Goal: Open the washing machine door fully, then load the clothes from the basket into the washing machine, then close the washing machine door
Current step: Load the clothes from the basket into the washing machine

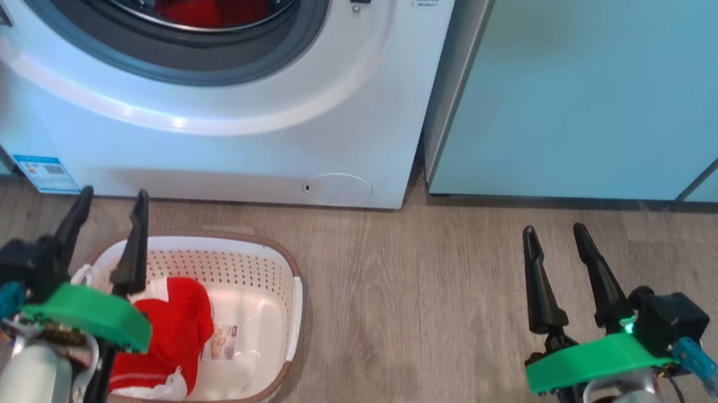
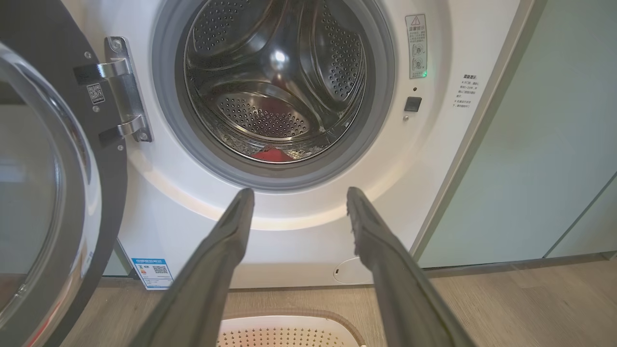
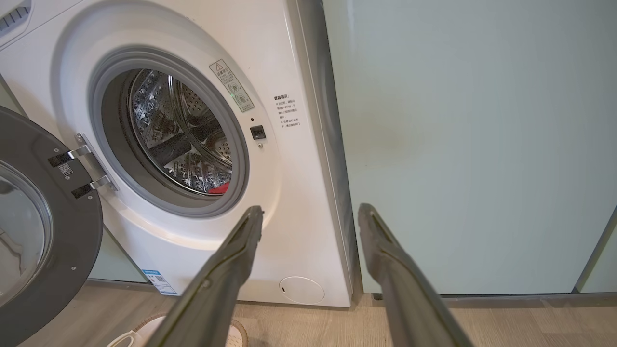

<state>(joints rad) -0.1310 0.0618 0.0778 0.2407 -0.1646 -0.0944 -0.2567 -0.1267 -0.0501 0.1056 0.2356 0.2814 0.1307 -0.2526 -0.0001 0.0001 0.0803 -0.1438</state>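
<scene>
clothes (image 1: 174, 336) in basket (image 1: 227, 267) below left gripper (image 1: 114, 193)

Wood-look floor (image 1: 427, 319) carries the washing machine (image 1: 200, 155), w/ a teal cabinet (image 1: 583, 106) just beside it on the right. Basket (image 1: 234, 268) sits on the floor in front of the machine, near its base, not touching.

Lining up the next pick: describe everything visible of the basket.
The basket is a rectangular cream-white perforated plastic tub with a brown rim and white side handles, upright on the wood floor before the washing machine. A sticker label lies on its bottom; red clothes with white fabric fill its left half. The open left tool hangs over that side.
</scene>
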